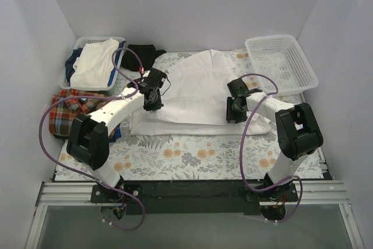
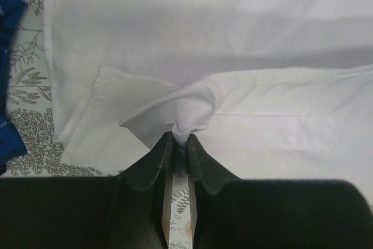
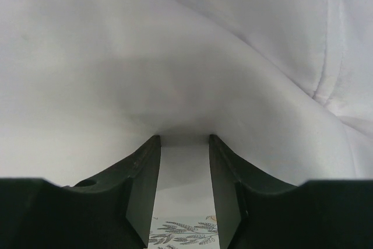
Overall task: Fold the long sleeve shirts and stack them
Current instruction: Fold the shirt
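White walls [image 1: 192, 4] surround a floral tablecloth [image 1: 192, 155] bearing the white shirt [image 1: 198, 86].

Plain white walls [image 1: 192, 4] stand on three sides of the desk [image 1: 303, 161]. A cloth [image 1: 186, 154] with grey leaves and orange flowers covers it. The light is soft.

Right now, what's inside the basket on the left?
The basket holds a white cloth lying on top of blue cloth. Anything deeper is covered.
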Motion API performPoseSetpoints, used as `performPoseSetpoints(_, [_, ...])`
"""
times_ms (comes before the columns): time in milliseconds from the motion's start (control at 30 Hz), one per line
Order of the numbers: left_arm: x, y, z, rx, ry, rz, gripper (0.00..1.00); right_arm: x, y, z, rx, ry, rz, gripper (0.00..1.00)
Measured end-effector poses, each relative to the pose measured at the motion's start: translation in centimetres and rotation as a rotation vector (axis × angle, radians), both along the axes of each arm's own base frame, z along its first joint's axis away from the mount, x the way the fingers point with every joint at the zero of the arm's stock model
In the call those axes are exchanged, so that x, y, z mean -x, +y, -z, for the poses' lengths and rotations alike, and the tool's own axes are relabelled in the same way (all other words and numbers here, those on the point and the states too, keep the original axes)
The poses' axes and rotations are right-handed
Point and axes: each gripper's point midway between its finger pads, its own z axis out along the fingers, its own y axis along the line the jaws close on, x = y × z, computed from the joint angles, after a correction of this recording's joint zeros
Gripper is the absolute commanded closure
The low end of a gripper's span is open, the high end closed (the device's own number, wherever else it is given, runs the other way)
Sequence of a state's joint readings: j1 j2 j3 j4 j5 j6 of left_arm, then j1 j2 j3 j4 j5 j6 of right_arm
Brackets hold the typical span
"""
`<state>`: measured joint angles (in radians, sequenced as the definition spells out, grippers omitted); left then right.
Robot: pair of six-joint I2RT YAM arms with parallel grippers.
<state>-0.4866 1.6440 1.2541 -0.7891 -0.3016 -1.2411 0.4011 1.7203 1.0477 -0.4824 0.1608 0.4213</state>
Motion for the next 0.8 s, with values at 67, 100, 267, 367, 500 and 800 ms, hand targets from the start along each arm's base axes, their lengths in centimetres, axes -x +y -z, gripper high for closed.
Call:
performPoseSetpoints(67, [-0.9, 0.0, -1.0, -0.011, -0.040, -0.001, 0.95, 0.0, 0.1, 0.0, -0.005, -0.001, 0.000, 0.53])
performPoseSetpoints(100, [-1.3, 0.1, -1.3, -0.017, -0.054, -0.002, 0.94, 0.0, 0.2, 0.0, -0.009, -0.001, -0.001, 0.53])
performPoseSetpoints(267, [-1.6, 0.9, 0.0, -0.081, -0.036, -0.015, 0.85, -0.1, 0.6, -0.2, -0.033, -0.002, -0.009, 0.51])
performPoseSetpoints(367, [-1.5, 2.0, 2.1, -0.147, 0.012, -0.036, 0.68, -0.1, 0.6, -0.5, -0.034, -0.007, -0.011, 0.48])
performPoseSetpoints(500, [-0.4, 3.8, 4.5, -0.223, 0.087, -0.072, 0.37, -0.2, 0.4, -1.8, -0.030, -0.035, -0.009, 0.47])
performPoseSetpoints(800, [-1.3, 4.5, 3.3, -0.251, 0.062, -0.088, 0.30, -2.3, -0.2, -5.8, -0.004, -0.153, 0.018, 0.49])
